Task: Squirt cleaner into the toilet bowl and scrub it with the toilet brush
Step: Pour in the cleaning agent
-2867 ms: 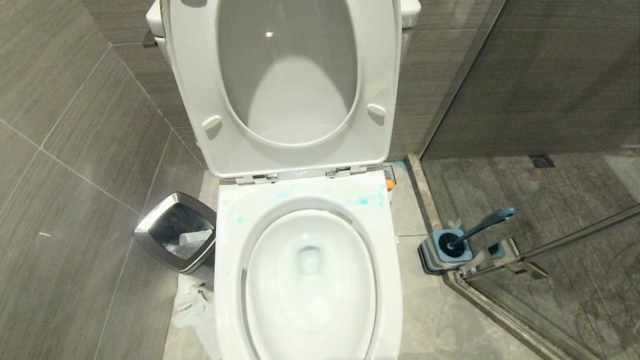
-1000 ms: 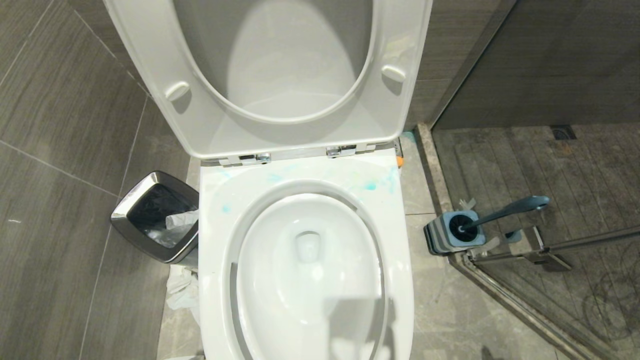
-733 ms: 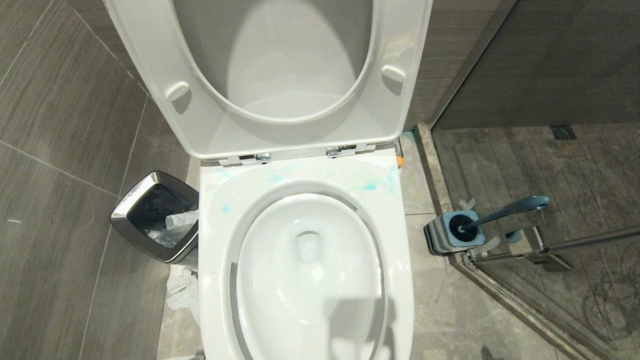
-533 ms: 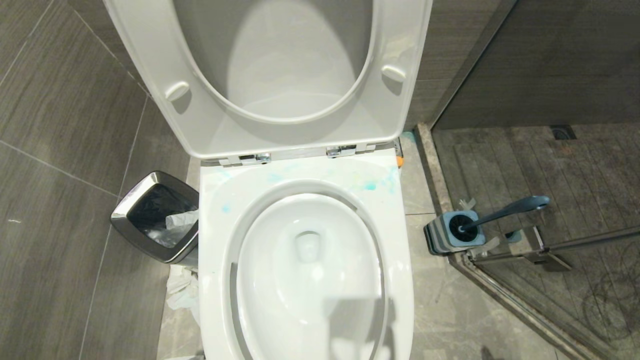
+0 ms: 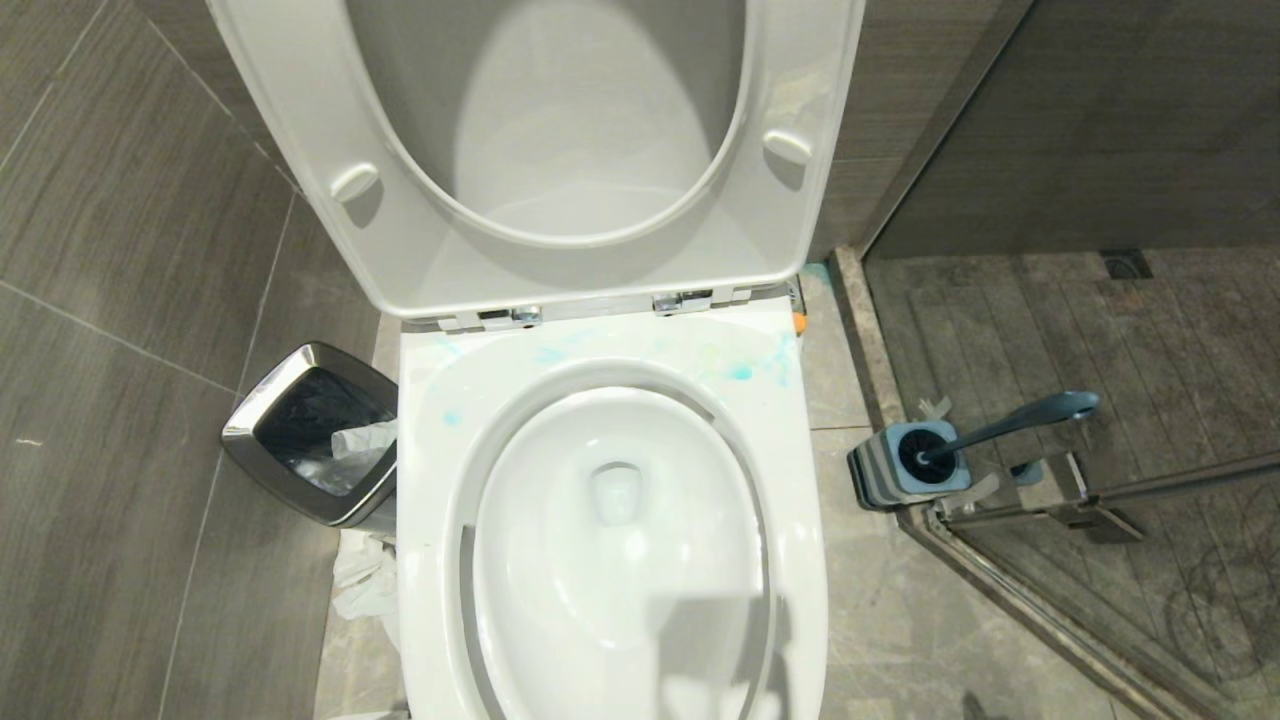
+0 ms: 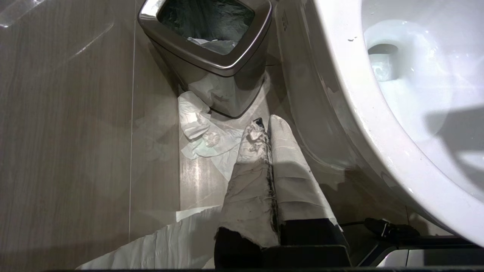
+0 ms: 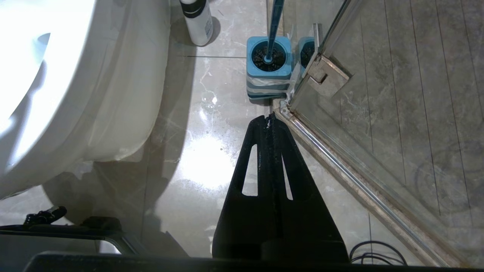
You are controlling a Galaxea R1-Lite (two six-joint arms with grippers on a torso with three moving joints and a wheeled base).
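Nothing moved; toilet brush (image 5: 1010, 423) in holder (image 5: 905, 476)

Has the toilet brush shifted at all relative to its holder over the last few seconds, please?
No. The toilet brush stands in its holder beside the glass door hinge, handle leaning the same way as before; only the camera has shifted.

grey wood-grain wall tiles (image 5: 120, 260) line the left and back. the floor (image 5: 880, 620) is pale glossy stone. a steel-rimmed bin (image 5: 310, 435) stands by the left wall, crumpled white paper (image 6: 200, 132) at its foot. a glass shower door (image 5: 1150, 560) on a metal hinge (image 7: 325, 75) closes off darker floor on the right.
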